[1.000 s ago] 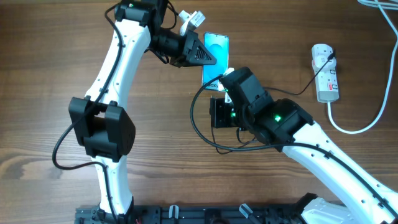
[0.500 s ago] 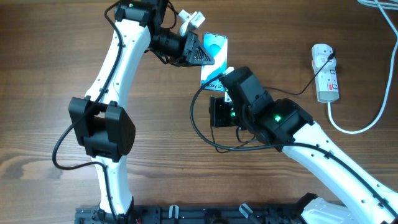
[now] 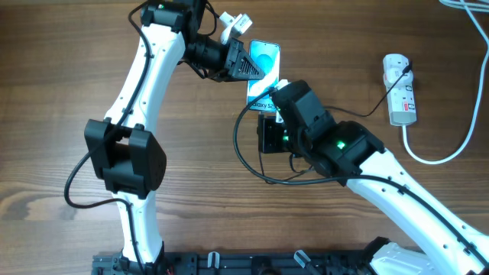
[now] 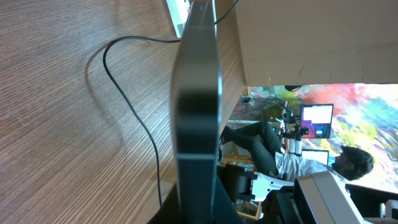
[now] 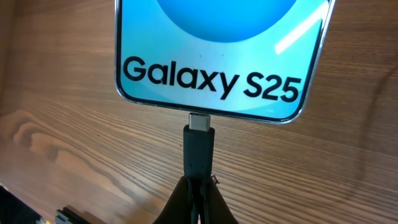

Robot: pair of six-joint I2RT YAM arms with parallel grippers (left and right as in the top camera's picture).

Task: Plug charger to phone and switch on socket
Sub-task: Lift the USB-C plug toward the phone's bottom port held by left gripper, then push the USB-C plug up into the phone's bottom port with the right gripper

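charger connector (image 5: 199, 146) sat pinched in the right gripper (image 5: 198, 190), metal tip at the phone (image 5: 221, 56) port; left gripper (image 3: 243, 65) clamped the phone, far-centre of the table (image 3: 61, 92). a straight, untilted push along the phone's length looked best.

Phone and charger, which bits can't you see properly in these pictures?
- Overhead: the phone's bottom right corner is hidden under the right arm.
- Overhead: the socket's switch is too small to tell on or off.
- Right wrist: the charger's tip meets the phone's port, but how far in it sits is hidden.
- Left wrist: the phone's screen is turned away; only its blurred edge shows.
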